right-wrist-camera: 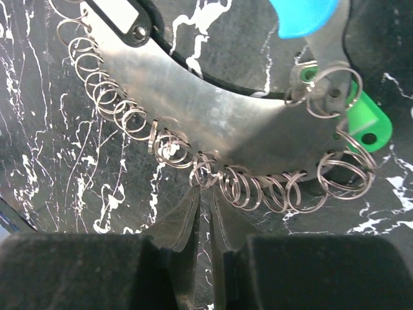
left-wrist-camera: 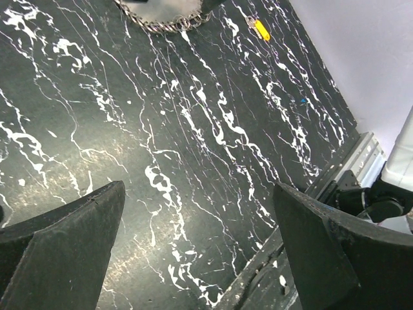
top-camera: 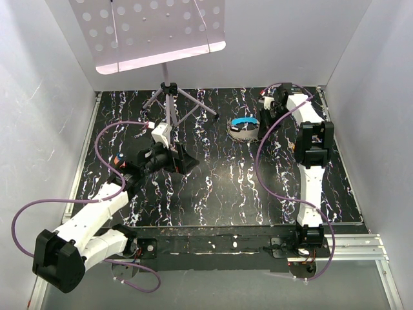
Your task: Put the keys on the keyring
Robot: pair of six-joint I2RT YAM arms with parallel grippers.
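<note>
- Right hand: its two dark fingers are almost together, with only a thin slit between them. The tips sit at one keyring in the row of rings hanging from the lower edge of a curved metal plate. It is not clear whether that ring is pinched.
- Left hand: spread wide and holding nothing, above the black marbled bench.
- Yellow key: lies flat on the bench, well ahead of the left hand and to the right of its line, near the ringed plate. In the left wrist view its long axis runs on a slant. The yellow head is the nearer end, and a small metal part points away, up and left toward the plate.
- Blue grip: the ringed plate's own handle, arching across behind it, ahead and to the right of the right fingers. The blue part is the handle's grip, and the metal part joins it to the plate's right end beside a green tag.
- Judgement: the right hand is the nearer to the yellow key and the plate's blue handle. The next move probably depends on lining up the yellow key's metal end with the ring at the right fingertips.
</note>
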